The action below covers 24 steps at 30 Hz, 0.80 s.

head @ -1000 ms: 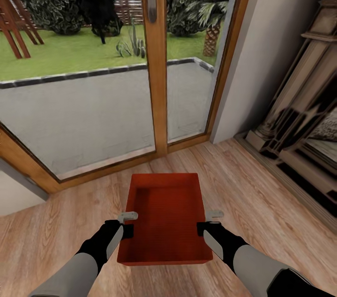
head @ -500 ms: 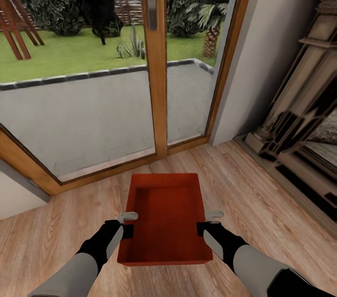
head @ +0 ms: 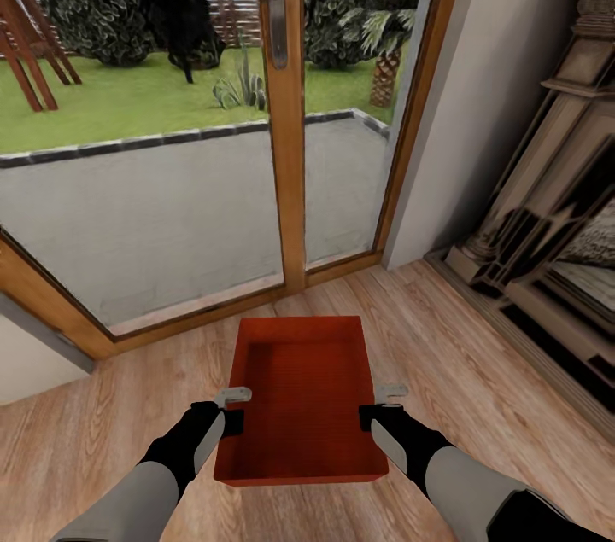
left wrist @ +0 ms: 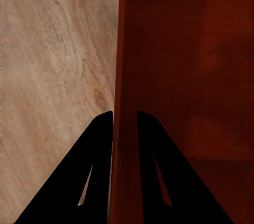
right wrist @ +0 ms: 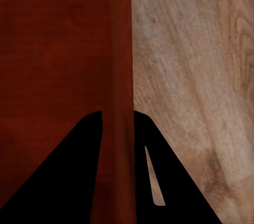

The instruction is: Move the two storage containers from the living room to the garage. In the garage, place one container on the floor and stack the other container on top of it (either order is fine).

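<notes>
One storage container (head: 301, 393) is held over the wood plank floor (head: 478, 354), its long axis pointing ahead toward the glass door (head: 282, 107). Bare planks lie open on both sides; the door frame stands close in front and a fireplace surround (head: 547, 209) to the right. Left gripper (left wrist: 125, 121) and right gripper (right wrist: 117, 118) each pinch a side wall, fingers nearly together
</notes>
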{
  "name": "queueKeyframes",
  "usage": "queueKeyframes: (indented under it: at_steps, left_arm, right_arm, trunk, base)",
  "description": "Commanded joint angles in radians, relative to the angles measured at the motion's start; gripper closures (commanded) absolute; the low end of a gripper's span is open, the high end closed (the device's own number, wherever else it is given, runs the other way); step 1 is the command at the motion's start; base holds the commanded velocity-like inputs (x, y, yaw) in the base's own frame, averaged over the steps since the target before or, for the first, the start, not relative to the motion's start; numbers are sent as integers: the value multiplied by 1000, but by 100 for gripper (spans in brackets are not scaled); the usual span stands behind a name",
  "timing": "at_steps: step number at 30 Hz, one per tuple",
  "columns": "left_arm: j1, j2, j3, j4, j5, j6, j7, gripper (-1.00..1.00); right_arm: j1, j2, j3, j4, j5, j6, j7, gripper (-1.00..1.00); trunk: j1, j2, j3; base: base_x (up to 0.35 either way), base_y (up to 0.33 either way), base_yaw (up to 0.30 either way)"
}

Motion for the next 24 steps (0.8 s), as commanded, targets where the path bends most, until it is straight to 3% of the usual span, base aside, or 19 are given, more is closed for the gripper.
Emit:
queueKeyframes:
  at_steps: [1, 24]
  left_arm:
    - [0, 12, -5, 29, -19, 9, 24, 100]
    - [0, 12, -5, 29, -19, 9, 24, 100]
  right_arm:
    - [-2, -1, 4, -5, 12, 5, -8, 100]
    - [-2, -2, 4, -5, 11, 5, -8, 100]
  trunk:
    - [-4, 7, 3]
    - [-92, 168, 75]
  base:
    - [0, 0, 0]
    - [0, 0, 0]
